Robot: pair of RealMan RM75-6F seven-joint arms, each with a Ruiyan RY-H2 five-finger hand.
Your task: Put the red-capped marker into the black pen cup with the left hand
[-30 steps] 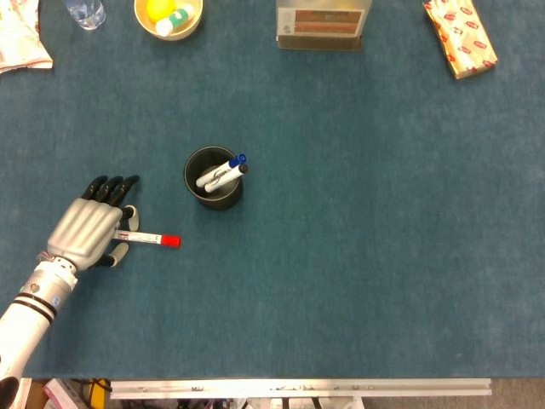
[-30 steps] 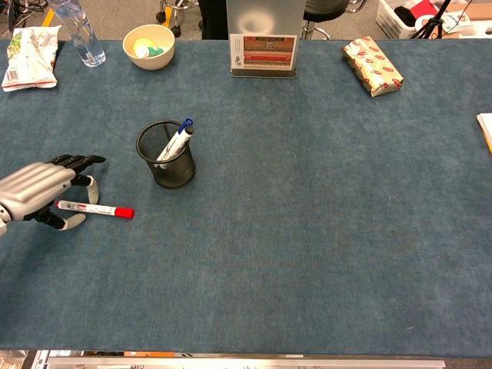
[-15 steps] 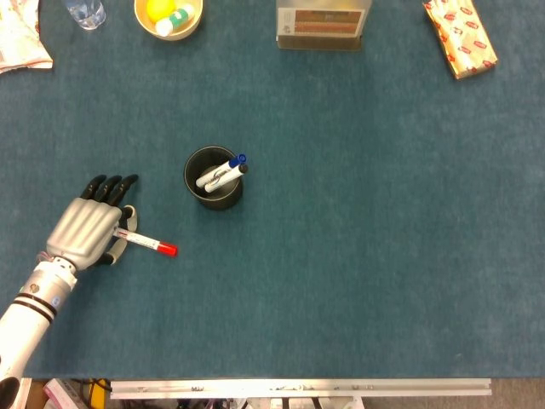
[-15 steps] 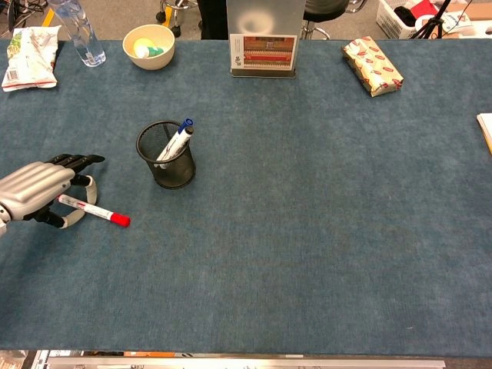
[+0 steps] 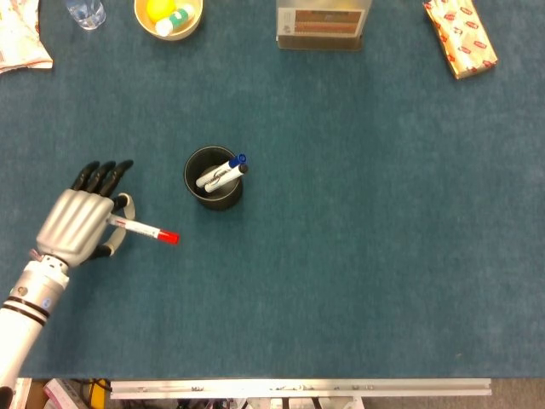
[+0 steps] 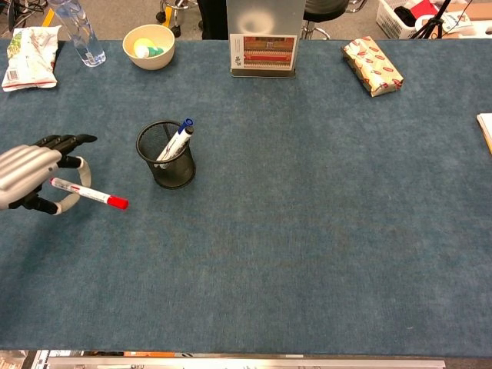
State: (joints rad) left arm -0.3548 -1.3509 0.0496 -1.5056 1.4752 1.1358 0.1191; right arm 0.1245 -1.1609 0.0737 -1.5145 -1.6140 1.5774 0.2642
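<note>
Left hand (image 5: 78,223) fingers pinch one red-capped marker (image 5: 145,230), cap pointing at 4 o'clock, at 8 o'clock of one black pen cup (image 5: 213,178) holding two markers. Right hand unseen.

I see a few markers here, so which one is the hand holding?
The red-capped marker, pinched in the left hand left of the cup. The others, one blue-capped, stand inside the cup.

Head view looks straight down; chest view slants forward (same table (image 6: 323,231)).
</note>
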